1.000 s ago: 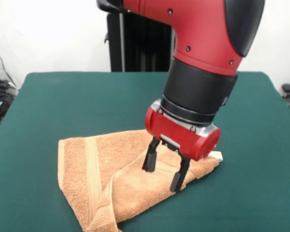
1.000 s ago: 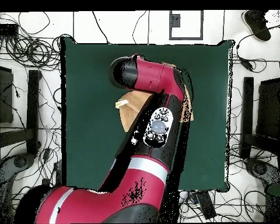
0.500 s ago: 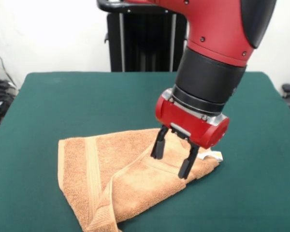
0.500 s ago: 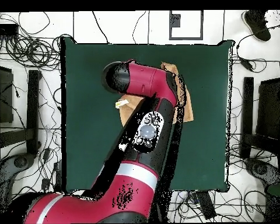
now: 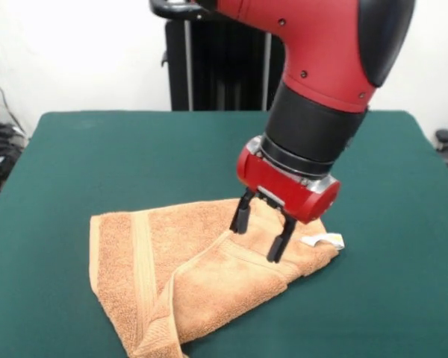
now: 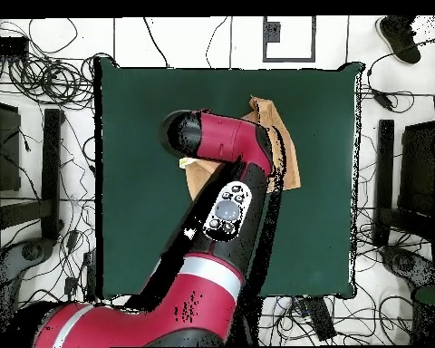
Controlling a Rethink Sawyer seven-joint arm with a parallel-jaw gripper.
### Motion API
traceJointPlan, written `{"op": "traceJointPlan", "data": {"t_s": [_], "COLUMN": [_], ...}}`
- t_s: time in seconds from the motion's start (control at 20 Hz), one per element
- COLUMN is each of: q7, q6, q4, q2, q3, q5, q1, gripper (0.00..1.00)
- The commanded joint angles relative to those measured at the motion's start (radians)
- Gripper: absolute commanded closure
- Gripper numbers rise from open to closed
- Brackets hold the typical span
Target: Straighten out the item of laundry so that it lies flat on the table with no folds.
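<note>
Little is done: the towel (image 5: 201, 276) lies on the counter (image 5: 97, 156) folded over itself (one flap doubled across), directly beneath the spread, empty fingers (image 5: 240, 218); unfolding remains.

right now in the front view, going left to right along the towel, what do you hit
woven band → folded-over ridge of the towel → open gripper above the towel → small white tag → bare green table
</note>
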Motion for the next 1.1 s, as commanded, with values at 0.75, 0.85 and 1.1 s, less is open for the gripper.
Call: {"op": "traceJointPlan", "data": {"t_s": [0.75, 0.85, 1.1], "q7": [0.184, 0.196, 0.206], "q6": [-0.166, -0.21, -0.32], "q4": [0.286, 0.281, 0.267], "q2": [0.08, 0.104, 0.154], "q3": [0.142, 0.145, 0.161], "q5": [0.02, 0.022, 0.031], "q1": [-0.019, -0.021, -0.033], "gripper": [0.0, 0.0, 0.0]}}
